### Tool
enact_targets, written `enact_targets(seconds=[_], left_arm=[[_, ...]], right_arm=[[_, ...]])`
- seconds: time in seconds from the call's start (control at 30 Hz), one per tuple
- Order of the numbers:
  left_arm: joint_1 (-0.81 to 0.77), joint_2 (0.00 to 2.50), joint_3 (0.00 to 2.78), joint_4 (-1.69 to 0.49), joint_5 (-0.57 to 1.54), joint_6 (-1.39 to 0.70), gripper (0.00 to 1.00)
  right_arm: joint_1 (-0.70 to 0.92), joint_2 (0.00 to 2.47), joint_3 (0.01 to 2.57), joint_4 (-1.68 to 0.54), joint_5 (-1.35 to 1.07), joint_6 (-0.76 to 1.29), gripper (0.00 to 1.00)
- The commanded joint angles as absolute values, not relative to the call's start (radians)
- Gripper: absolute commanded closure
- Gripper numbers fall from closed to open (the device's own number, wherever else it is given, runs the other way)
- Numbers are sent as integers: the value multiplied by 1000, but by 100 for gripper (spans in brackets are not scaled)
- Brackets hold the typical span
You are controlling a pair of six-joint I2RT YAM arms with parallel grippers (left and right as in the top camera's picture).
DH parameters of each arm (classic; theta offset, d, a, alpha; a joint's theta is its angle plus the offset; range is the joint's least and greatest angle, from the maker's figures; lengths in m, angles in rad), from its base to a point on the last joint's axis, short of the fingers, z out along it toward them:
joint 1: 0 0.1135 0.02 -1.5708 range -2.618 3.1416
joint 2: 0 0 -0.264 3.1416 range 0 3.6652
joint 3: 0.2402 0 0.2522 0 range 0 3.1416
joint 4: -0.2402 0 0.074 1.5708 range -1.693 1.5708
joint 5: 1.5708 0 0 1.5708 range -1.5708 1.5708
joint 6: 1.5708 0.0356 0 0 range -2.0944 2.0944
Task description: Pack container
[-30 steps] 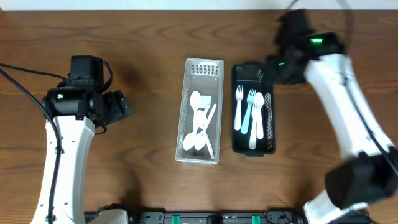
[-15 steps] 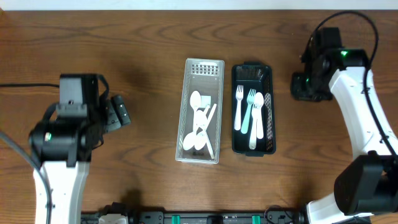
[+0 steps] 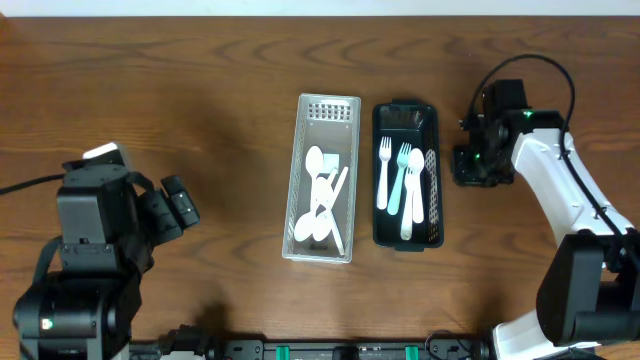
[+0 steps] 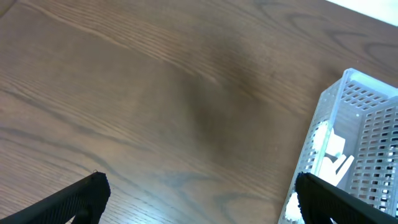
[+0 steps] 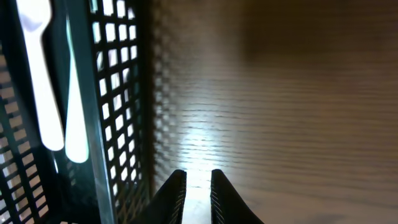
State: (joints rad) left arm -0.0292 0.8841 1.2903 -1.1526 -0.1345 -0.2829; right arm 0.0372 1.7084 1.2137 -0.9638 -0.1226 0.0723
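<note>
Two baskets sit side by side at the middle of the table [image 3: 200, 80], long sides parallel and close together. The white perforated basket [image 3: 329, 108] holds white spoons [image 3: 318, 170] in a loose overlapping heap. The black mesh basket [image 3: 400, 118] holds a white spoon and forks [image 3: 384, 172], white and pale teal, laid lengthwise with their tines toward the far end. The cutlery looks mostly sorted by type, and I see no loose piece on the wood, so the packing seems nearly done, if not finished.

The right gripper [image 3: 470, 168] hangs low just outside the black basket's right wall, over bare wood. In the wrist view its fingers [image 5: 175, 190] are drawn almost together, with only a thin slit between them, and they hold nothing. The mesh wall [image 5: 118, 93] fills the left of that view, with utensil handles [image 5: 38, 81] showing through it. A nearly closed, empty gripper this close to the wall would suit nudging the basket (though I cannot tell whether that is the intent).

The left gripper [image 4: 200, 180] is spread wide and empty, with only table grain between its fingertips. It sits well apart from the white basket, whose corner appears at the right edge of its view. This looks like a resting pose, clear of the work.
</note>
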Motion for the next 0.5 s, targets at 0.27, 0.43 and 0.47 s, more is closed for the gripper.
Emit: enact_targets(seconds=[0.27,0.43,0.47], left_arm=[[-33,882,1279,-1155,-142,-262,2],[-32,882,1279,-1155,-142,-262,2],[-33,882,1279,-1155,-142,-262,2]], right_arm=[[91,1714,1130,-877,-320,-57,83],[97,1714,1130,-854,-343,-61,83],[97,1714,1130,-850,-351,-61,83]])
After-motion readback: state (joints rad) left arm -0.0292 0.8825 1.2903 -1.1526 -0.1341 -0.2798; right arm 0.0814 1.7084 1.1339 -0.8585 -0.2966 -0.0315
